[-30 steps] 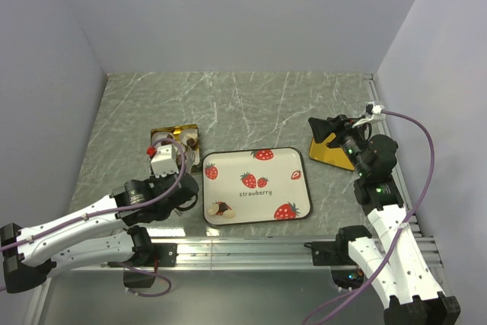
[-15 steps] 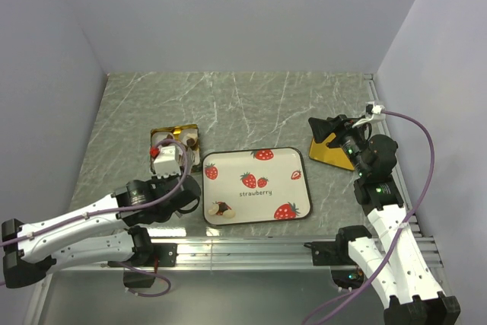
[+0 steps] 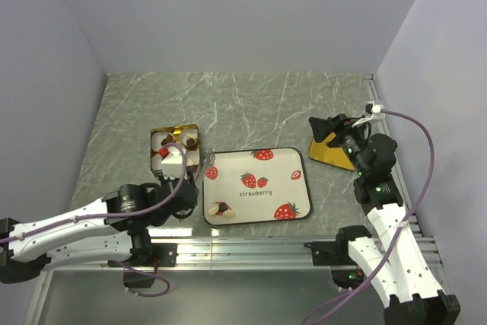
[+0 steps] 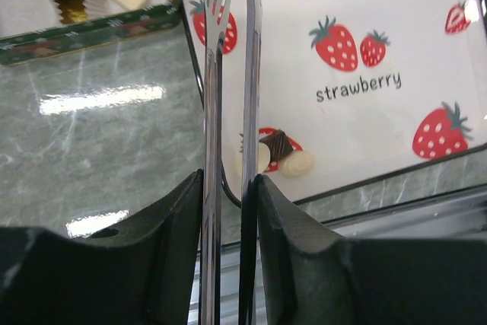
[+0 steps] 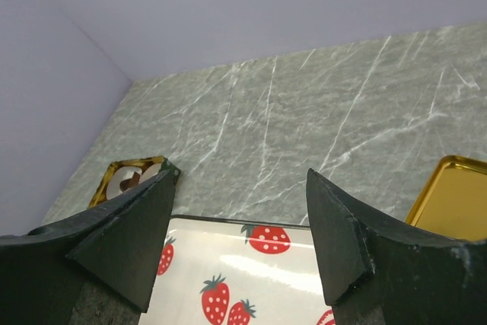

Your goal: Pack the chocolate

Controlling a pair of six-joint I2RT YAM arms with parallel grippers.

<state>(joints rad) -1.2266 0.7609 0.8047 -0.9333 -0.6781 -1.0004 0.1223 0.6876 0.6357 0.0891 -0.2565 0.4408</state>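
1. The chocolate point(image 4: 280, 144) left to pack was a small cluster, one dark lump among cream ones. It lay just right of the tong blades and a little ahead of the left gripper's point(image 4: 228, 188) right fingertip.
2. It sat on the strawberry tray point(image 4: 411, 5), near the rim that the blades crossed.
3. The left fingers point(image 4: 175, 226) were closed on a pair of metal tongs point(image 4: 211, 74). The blades were squeezed almost together, and we saw nothing between their tips.
4. Ahead and left of those tips stood the gold tin point(image 4: 84, 24), with a dark and a cream piece already in its paper cups.
5. The right gripper point(image 5: 242, 173) hung with its fingers spread wide and held nothing. The gold lid point(image 5: 456, 195) lay off to its right.
6. We judged the step to be the approach for another pick. The tips reached past the cluster, so the next move called for drawing them back, letting the blades part, then closing on one lump.
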